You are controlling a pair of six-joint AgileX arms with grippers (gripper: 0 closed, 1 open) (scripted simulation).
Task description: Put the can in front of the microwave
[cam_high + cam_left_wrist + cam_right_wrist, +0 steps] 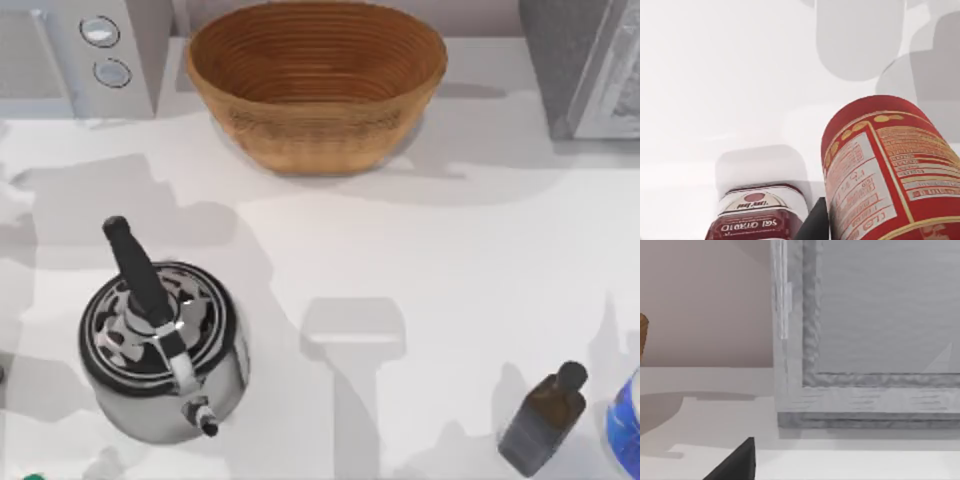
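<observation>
The can (890, 170), red with a yellow-trimmed label of small print, looms close in the left wrist view and leans over the white table. A dark part of my left gripper (812, 222) pokes in right beside its lower side; I cannot tell whether it touches the can. The microwave (75, 55), white-grey with two round dials (105, 50), stands at the table's back left corner in the top view. A dark piece of my right gripper (735, 462) hangs low before the speckled-grey box (865, 340).
A shorter red-and-white container (757, 215) stands next to the can. A wicker basket (315, 85) sits at the back middle, a steel kettle (165, 345) at front left, a dark brown bottle (545, 420) at front right, a blue-white object (628, 420) at the right edge.
</observation>
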